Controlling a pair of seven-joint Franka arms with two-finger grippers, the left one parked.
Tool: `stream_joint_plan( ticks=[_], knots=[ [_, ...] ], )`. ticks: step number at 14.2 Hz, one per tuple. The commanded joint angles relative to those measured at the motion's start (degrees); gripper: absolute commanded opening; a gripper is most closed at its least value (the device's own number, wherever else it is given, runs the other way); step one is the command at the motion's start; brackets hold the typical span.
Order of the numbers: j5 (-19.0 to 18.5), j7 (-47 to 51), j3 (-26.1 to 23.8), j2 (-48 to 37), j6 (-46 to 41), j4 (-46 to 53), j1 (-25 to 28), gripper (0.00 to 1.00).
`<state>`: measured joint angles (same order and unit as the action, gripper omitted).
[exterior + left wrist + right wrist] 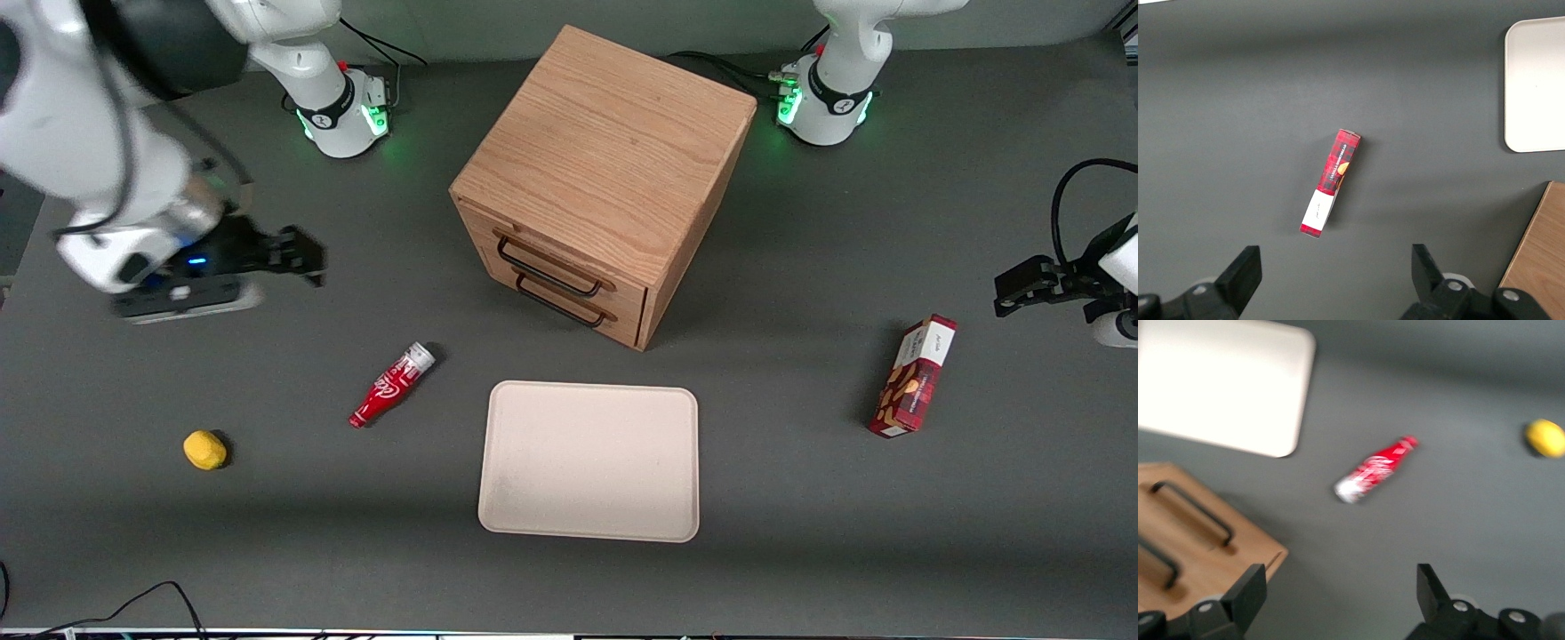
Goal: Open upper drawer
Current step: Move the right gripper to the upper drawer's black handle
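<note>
The working arm's gripper (307, 258) hangs above the bare table at its own end, fingers spread wide and holding nothing, well apart from the wooden cabinet (609, 151) it is meant to work on. Its wrist camera shows both black fingers (1248, 590) parted over grey tabletop, with the cabinet's front at an angle beside them, which suggests the approach to the handle is only beginning.

The upper drawer (533, 244) sits shut, flush with the cabinet face, directly above the lower drawer (587, 313). Its thin black handle (547, 271) stands proud of the wood, leaving a gap a finger could slip into; the lower drawer's matching handle (560, 307) lies just beneath, close enough to be caught by mistake. The cabinet is turned so its front faces partly toward the working arm, a placing that favours a pull from that end.

Nearer the front camera than the gripper lie a red bottle (391, 384) on its side and a yellow lemon (204, 450). A pale tray (589, 460) rests in front of the cabinet, and a red box (914, 375) stands toward the parked arm's end.
</note>
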<state>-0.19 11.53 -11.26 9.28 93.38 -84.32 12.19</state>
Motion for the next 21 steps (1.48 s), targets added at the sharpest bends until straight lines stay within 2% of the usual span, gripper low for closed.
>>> stream_joint_plan(
  ticks=[1, 4, 11, 15, 17, 21],
  knots=[
    [-0.3, 0.0, -7.9, 7.7, -0.7, 6.7, 2.3, 1.0],
    [-4.6, -11.6, -18.2, 12.9, 3.5, 8.0, 2.2, 1.0],
    [-4.7, -21.5, -18.8, 17.1, 7.2, 7.3, 1.4, 1.0],
    [-5.3, -21.9, -18.7, 20.2, 12.2, 4.8, 2.1, 1.0],
    [-7.4, -22.0, -18.8, 21.4, 12.7, 4.7, 2.3, 1.0],
    [-7.7, -24.4, -18.8, 23.0, 12.9, 4.6, 2.1, 1.0]
  ],
)
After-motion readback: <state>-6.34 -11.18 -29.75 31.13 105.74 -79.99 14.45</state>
